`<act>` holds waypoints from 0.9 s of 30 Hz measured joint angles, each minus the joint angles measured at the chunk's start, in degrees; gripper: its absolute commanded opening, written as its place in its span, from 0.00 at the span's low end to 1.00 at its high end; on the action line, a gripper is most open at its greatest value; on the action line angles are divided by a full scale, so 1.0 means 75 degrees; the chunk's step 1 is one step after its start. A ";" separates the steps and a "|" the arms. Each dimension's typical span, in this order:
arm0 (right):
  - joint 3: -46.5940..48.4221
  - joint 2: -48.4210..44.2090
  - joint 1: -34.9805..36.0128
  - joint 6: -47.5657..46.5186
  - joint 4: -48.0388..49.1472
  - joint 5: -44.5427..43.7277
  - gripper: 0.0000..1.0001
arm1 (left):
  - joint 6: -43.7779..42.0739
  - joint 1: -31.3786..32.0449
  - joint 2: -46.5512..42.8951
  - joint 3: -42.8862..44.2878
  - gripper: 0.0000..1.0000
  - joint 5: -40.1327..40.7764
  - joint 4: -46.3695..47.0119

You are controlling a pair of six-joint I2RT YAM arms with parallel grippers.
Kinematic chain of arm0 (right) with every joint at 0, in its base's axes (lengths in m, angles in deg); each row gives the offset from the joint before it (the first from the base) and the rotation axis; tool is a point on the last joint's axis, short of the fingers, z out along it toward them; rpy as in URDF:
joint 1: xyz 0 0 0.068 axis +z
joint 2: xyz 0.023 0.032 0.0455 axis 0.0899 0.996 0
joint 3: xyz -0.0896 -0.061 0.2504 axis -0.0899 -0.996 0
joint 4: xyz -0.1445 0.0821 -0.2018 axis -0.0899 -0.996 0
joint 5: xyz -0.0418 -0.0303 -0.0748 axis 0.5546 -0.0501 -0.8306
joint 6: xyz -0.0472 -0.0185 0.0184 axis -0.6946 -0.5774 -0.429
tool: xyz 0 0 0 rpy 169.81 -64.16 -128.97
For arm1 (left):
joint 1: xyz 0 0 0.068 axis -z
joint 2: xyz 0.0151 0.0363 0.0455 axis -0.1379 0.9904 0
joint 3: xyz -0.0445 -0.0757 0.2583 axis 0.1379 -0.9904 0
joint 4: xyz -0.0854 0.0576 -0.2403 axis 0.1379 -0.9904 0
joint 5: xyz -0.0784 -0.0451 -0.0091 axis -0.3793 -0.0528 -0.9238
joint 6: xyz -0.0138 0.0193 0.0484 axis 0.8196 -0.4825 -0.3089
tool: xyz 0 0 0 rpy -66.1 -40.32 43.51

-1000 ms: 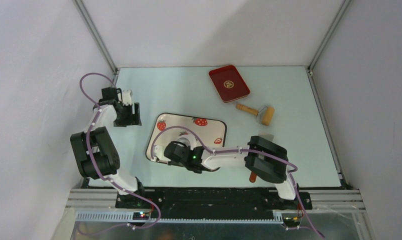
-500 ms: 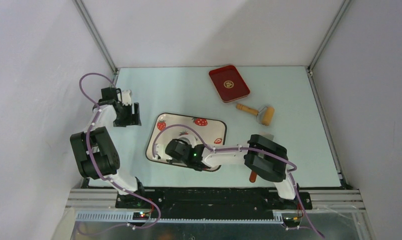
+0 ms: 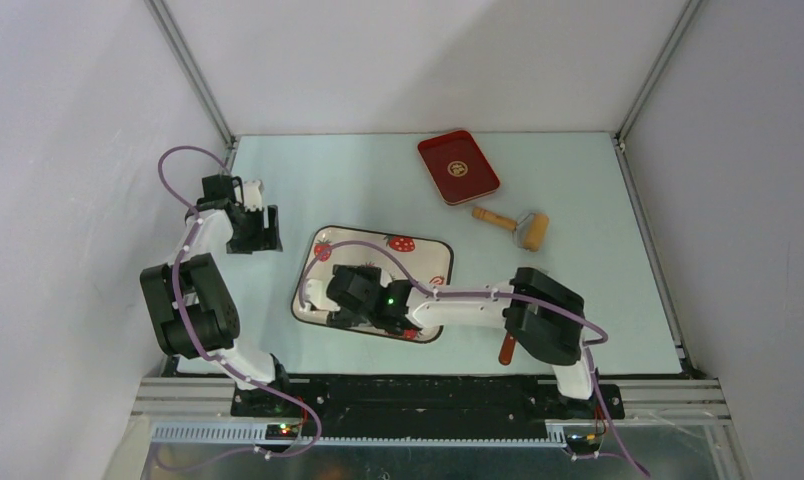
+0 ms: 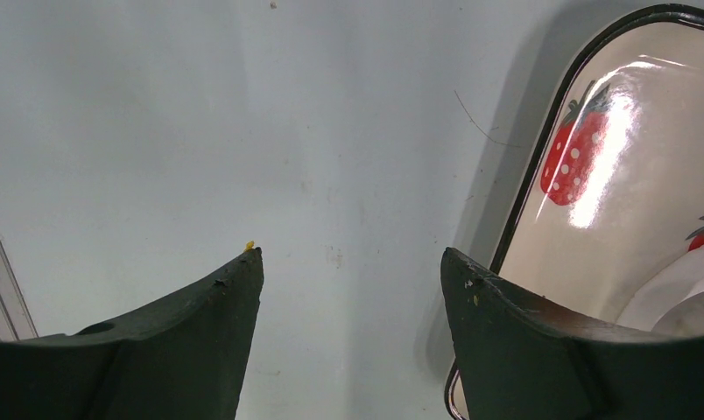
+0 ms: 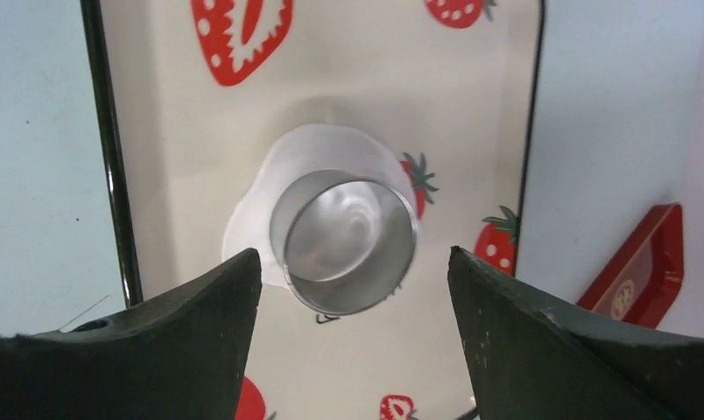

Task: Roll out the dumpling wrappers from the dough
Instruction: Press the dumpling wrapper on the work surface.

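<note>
Your right gripper [image 5: 355,255] hangs released above the cup [image 5: 348,238] on the dough [image 5: 318,149]. Your left gripper [image 4: 349,254], released, sits beside the tray [image 4: 594,236] rim.

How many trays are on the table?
2. The strawberry tray lies in the middle of the table; the red tray sits near the far edge, just beyond the wooden roller. I see no hidden ones.
</note>
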 measured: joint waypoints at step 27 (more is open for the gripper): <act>-0.3756 -0.2981 0.1311 0.0545 0.0090 -0.0079 1.00 | -0.0510 0.0979 -0.0157 -0.0516 1.00 0.0082 0.0061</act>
